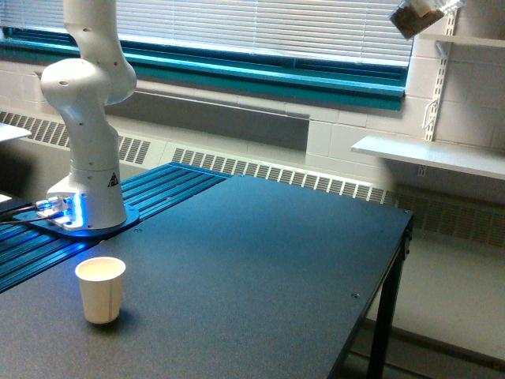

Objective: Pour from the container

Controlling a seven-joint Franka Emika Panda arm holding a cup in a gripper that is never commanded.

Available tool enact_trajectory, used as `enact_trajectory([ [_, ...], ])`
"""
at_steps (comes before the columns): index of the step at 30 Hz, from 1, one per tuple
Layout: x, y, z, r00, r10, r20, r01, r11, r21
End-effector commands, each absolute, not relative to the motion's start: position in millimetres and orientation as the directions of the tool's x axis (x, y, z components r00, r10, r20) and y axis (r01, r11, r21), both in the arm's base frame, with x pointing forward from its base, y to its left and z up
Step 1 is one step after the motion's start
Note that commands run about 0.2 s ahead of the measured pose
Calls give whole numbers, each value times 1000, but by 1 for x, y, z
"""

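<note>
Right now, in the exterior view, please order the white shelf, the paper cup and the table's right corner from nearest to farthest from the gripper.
The gripper, top right, holds the container.
1. white shelf, just below it.
2. table's right corner, lower down.
3. paper cup, far toward the view's left.

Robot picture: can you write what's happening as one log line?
container: tilted, high at exterior view's upper right | paper cup: upright on table, far away | gripper: out of view
</note>
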State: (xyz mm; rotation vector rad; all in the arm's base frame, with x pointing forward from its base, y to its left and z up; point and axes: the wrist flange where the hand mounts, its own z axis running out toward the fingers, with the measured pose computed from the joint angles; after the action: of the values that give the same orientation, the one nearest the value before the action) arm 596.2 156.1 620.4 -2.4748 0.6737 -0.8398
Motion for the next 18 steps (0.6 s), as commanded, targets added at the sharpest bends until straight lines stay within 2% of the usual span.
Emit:
enact_trajectory([
  [1,569,163,667,668,-556,494,-246,-792,-559],
  [7,557,163,687,647,-559,518,-225,-789,-571],
  [18,549,147,680,638,-567,520,-254,-793,-553],
])
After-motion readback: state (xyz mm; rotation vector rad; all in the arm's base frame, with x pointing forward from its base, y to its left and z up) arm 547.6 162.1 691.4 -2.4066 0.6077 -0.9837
